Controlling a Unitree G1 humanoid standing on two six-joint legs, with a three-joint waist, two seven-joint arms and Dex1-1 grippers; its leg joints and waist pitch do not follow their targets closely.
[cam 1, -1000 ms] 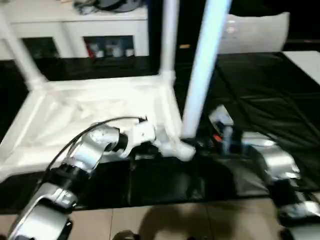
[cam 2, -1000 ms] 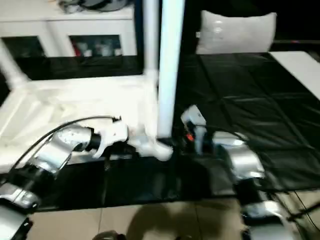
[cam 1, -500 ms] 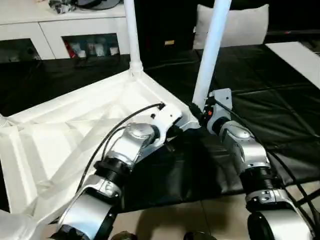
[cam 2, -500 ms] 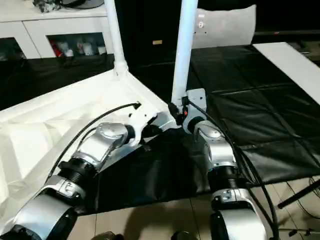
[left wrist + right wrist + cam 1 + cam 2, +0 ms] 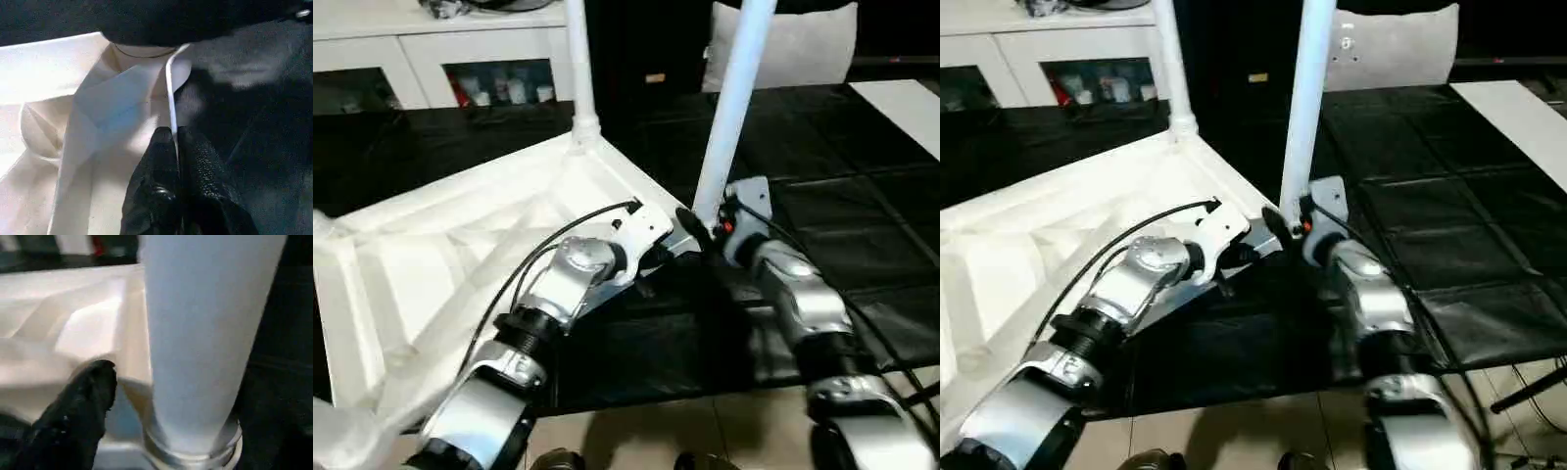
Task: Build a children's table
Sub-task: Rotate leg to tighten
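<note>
— White plastic everywhere: the children's table [image 5: 460,245] lies upside down on the black mat [image 5: 842,196], ribbed underside up. How far along is it?

— Partly built, I'd judge. Two legs stand upright in their corner sockets: the far leg [image 5: 578,59] and the near leg [image 5: 732,108]. A third corner shows at the left edge, but I can't tell whether a leg sits there, and the fourth corner is cut off.

— And the grippers?

— The left gripper [image 5: 175,147] has its fingers pressed together, pinching the thin rim of the tabletop close to the near socket. The right gripper [image 5: 690,220] sits at the base of the near leg; one black finger [image 5: 85,396] shows just beside the tube, apart from it, so the jaws look spread rather than clamped.

— Room to move?

— Open mat lies to the right. The white cabinet [image 5: 431,49] stands well behind. The upright legs crowd both arms near that corner.
</note>
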